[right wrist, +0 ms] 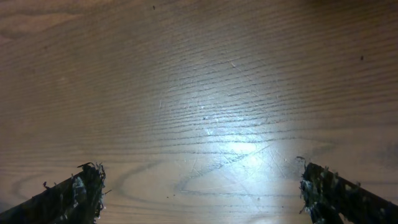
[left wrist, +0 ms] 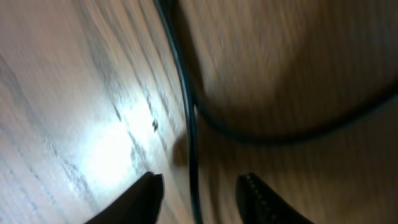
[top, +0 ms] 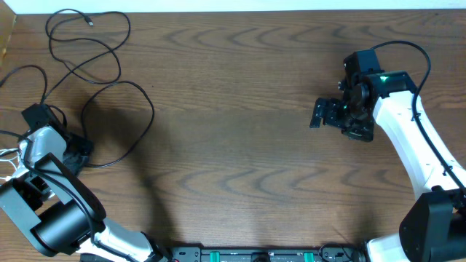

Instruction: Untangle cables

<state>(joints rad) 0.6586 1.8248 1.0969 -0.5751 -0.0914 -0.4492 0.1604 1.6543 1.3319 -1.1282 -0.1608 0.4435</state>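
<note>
- Cables are lying at the far left of the wooden table [top: 240,145]. The black cables [top: 152,110] are spreading in wide, loose loops from the top left corner down toward the left arm [top: 51,211], and they are crossing one another in several places.
- One black strand is ending in a small plug end [top: 89,22] near the table's top edge.
- A white cable [top: 7,155] is showing only as thin pale strands at the very left edge, just beside the left arm. How it is lying against the black ones is not clear.
- The left gripper [left wrist: 200,190] is hanging low over the lower end of the black loops, close to the wood.
- Its jaws are standing apart and gripping nothing. The wrist view is blurred, but one black strand is running straight between the two fingers [left wrist: 148,193] with bare table showing on either side of it.
- A second black strand is curving across the first one just beyond the fingertips, dark against the wood.
- The right arm [top: 415,145] is reaching in from the right side, well apart from every cable.
- The right gripper [top: 317,115] is pointing toward the middle of the table with its jaws spread wide — released, nothing between them, and only bare wood grain lying under it.
</note>
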